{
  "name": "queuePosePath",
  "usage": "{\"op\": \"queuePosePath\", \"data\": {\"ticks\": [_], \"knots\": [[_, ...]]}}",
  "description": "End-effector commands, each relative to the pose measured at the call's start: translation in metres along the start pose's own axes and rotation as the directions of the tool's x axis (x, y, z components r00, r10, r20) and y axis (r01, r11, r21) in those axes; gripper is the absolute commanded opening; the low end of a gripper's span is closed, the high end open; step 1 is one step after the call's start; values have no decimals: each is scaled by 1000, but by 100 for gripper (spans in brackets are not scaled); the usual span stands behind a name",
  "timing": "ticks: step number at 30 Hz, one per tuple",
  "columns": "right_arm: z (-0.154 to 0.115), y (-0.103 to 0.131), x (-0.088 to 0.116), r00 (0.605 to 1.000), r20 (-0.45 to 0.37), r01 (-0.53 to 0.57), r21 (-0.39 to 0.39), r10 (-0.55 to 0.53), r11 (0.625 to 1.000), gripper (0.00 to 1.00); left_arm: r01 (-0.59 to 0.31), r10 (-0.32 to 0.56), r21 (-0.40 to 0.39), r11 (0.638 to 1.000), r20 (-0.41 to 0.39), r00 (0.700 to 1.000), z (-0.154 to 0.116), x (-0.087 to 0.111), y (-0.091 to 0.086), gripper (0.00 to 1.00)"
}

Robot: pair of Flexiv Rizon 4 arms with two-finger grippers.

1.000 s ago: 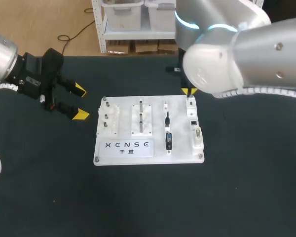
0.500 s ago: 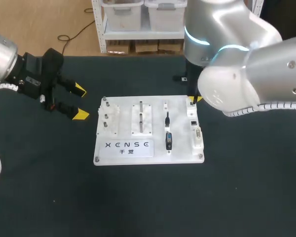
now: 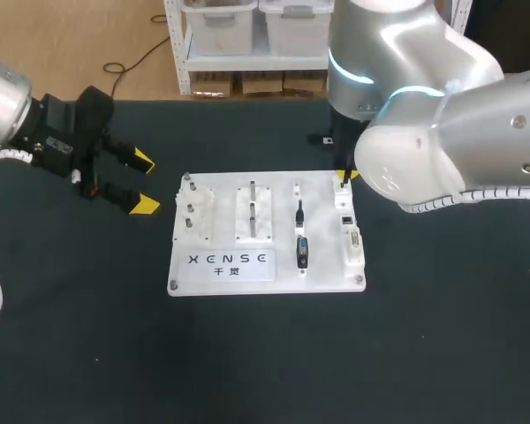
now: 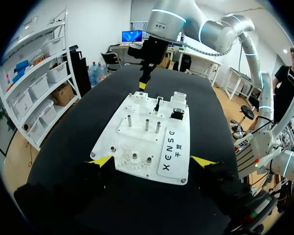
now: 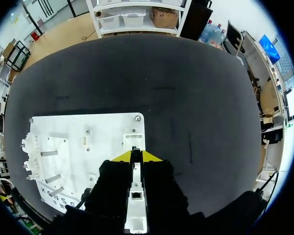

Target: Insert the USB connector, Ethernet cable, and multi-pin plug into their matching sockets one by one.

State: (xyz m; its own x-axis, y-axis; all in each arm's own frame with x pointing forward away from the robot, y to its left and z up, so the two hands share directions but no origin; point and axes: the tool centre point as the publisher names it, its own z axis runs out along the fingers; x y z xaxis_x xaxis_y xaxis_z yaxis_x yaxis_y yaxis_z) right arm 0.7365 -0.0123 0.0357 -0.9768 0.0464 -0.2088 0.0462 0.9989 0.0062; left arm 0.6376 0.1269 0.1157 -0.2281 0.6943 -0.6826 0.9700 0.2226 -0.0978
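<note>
The white socket board (image 3: 322, 230) lies mid-table. My right gripper (image 3: 345, 177) hangs over its far right corner, above the white socket strip (image 3: 352, 240). In the right wrist view the right gripper (image 5: 136, 156) is shut on a small black plug (image 5: 135, 154), with the socket strip (image 5: 135, 196) directly below. A thin black plug (image 3: 299, 212) and a blue-black connector (image 3: 302, 252) rest in holders on the board. My left gripper (image 3: 145, 183) stands open, left of the board and holding nothing. In the left wrist view the board (image 4: 137, 134) lies ahead of the left gripper (image 4: 152, 160).
White peg fixtures (image 3: 193, 212) and slotted blocks (image 3: 253, 210) occupy the board's left half. The dark table mat (image 3: 265, 353) surrounds the board on all sides. The right arm's bulky elbow (image 3: 442, 150) hangs over the table's right side.
The right arm's elbow swung to the right and its gripper shifted slightly toward the board's far right corner. The left arm has stayed put.
</note>
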Motion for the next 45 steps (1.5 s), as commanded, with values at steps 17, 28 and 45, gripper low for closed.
{"op": "queuePosePath", "data": {"ticks": [17,28,45], "knots": [[7,1,3,1000,-11,5,13,-5,1000,0,-2,2,0,1000,2,1000,0,1,0,100],[7,-2,2,1000,-5,-5,18,5,1000,0,-2,2,0,1000,2,1000,0,1,0,100],[4,-4,1,1000,12,0,18,0,1000,0,-2,2,0,1000,2,1000,0,1,0,100]]}}
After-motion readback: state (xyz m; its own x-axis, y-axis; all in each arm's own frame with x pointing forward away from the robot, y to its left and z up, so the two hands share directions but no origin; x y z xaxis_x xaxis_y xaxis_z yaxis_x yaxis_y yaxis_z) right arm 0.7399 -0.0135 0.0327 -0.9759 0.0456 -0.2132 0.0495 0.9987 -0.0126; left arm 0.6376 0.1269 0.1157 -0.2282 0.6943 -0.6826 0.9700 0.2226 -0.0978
